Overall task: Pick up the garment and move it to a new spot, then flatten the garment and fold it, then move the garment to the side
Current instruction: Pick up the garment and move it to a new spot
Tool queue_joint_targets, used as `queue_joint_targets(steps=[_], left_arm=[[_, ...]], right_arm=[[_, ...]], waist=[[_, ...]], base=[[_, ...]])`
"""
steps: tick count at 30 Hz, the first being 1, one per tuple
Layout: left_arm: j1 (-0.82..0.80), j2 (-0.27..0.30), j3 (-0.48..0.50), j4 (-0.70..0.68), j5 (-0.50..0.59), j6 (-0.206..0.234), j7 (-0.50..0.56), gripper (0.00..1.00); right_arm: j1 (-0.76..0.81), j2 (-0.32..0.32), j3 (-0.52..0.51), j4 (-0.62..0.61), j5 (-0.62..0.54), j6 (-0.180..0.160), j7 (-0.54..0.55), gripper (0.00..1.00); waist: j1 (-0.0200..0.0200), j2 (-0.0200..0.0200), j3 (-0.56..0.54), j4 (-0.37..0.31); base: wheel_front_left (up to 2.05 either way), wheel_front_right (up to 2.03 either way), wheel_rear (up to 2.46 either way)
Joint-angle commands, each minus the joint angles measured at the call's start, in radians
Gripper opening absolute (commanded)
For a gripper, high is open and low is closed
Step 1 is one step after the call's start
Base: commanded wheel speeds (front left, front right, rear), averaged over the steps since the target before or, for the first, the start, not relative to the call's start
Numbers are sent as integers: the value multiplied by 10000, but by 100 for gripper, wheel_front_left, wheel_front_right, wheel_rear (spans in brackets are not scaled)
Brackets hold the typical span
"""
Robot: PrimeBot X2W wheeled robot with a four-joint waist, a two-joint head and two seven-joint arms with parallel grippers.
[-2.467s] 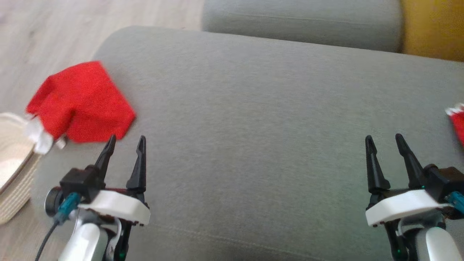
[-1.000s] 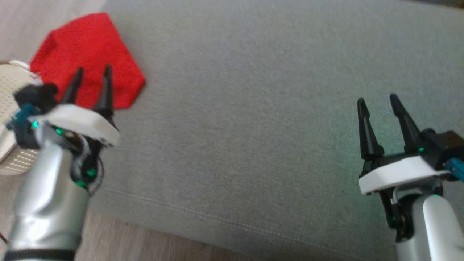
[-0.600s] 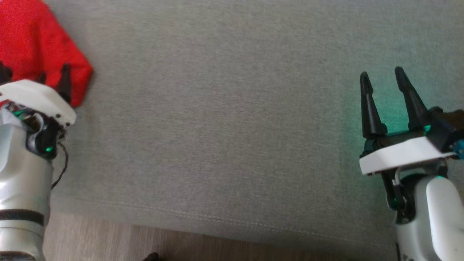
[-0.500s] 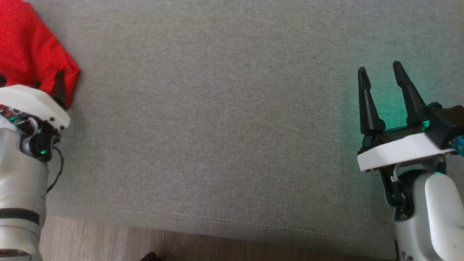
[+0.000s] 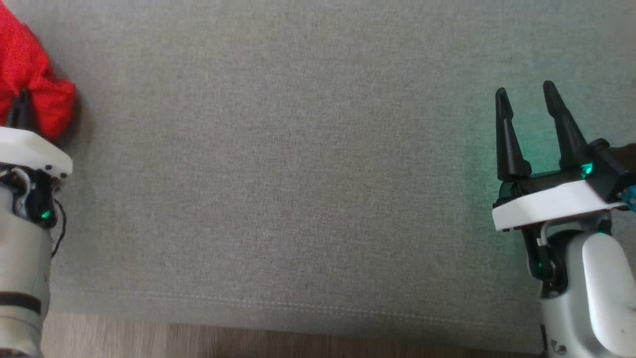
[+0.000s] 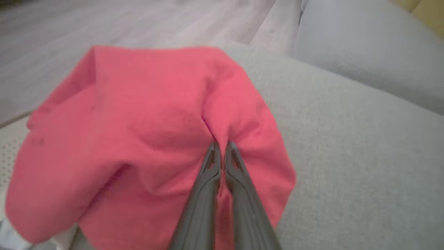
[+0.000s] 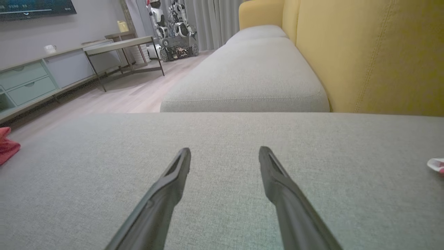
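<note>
Left gripper [image 6: 220, 147] pinched shut on a bunched fold of red garment [image 6: 149, 114], fabric puckered around fingertips [image 6: 211, 159], garment at far left edge of grey sofa cushion [image 5: 298, 174], right gripper [image 5: 525, 92] spread wide, holding nothing, above cushion well apart from garment

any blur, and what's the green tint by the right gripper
Head view: a green glow tints the grey cushion around the right gripper, near its green light. Left wrist view: the red garment looks soft, washed-out pink. Right wrist view: sharp.
</note>
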Motion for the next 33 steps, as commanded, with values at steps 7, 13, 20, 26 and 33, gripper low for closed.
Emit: queue_joint_targets(steps=[7, 13, 20, 26, 33], left_arm=[[1983, 546, 1367, -3574, 772, 618, -165, 0], [4779, -161, 1537, -6767, 1602, 1220, -168, 0], [6624, -500, 943, -9257, 2072, 1842, 339, 0], [6761, -668, -130, -10448, 2528, 1697, 1023, 0], [5439, -1395, -1771, -9972, 2955, 872, 1273, 0]], right_arm=[[220, -16, 312, 4, 113, 65, -338, 100], [677, -16, 292, 329, 372, 65, -545, 100], [1156, -16, 363, 592, 562, 65, -618, 100], [1281, -16, 343, 571, 641, 65, -565, 100], [1084, -16, 527, 550, 824, 65, -572, 100]], waist=[[0, 0, -1153, -332], [0, 0, -1991, -651], [0, 0, -2611, -997], [0, 0, -2684, -1269], [0, 0, -2537, -1838]], base=[[0, 0, 0], [0, 0, 0], [0, 0, 0], [0, 0, 0], [0, 0, 0]])
